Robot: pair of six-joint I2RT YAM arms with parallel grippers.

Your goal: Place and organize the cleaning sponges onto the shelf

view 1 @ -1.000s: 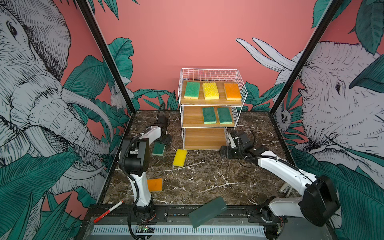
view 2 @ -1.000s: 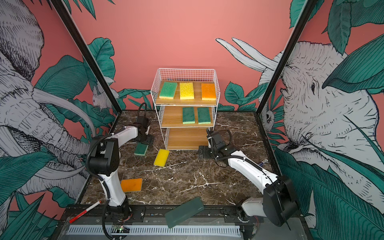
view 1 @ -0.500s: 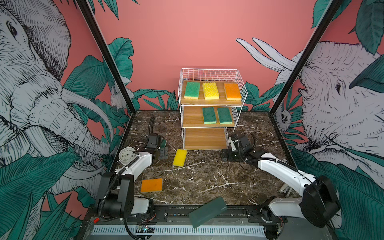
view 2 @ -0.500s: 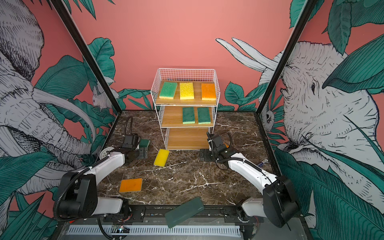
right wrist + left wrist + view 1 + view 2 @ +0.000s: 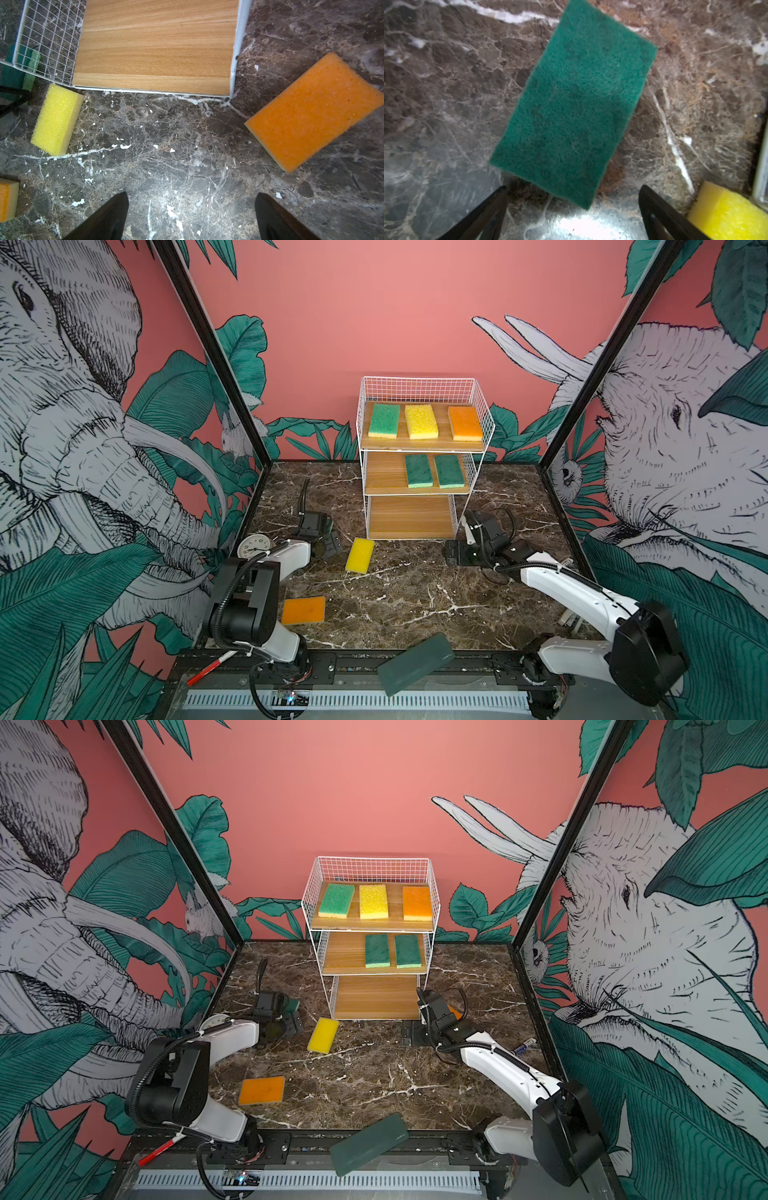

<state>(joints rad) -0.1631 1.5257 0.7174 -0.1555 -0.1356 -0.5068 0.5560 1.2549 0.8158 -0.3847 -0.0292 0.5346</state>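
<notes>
Nearby, clock [image 5: 254, 546], dark slab [image 5: 415, 664]; left tool [image 5: 572, 188] wide near green sponge [image 5: 571, 104]; right tool [image 5: 191, 193] wide.

Nine sponges [image 5: 384, 420] (five shelved, four on the table [image 5: 407, 597]), one shelf [image 5: 409, 516], one clock [image 5: 254, 546], one dark slab [image 5: 415, 664].

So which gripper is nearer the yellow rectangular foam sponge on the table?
Left. The left gripper hangs beside the yellow sponge; the right gripper is farther, by the shelf.
</notes>
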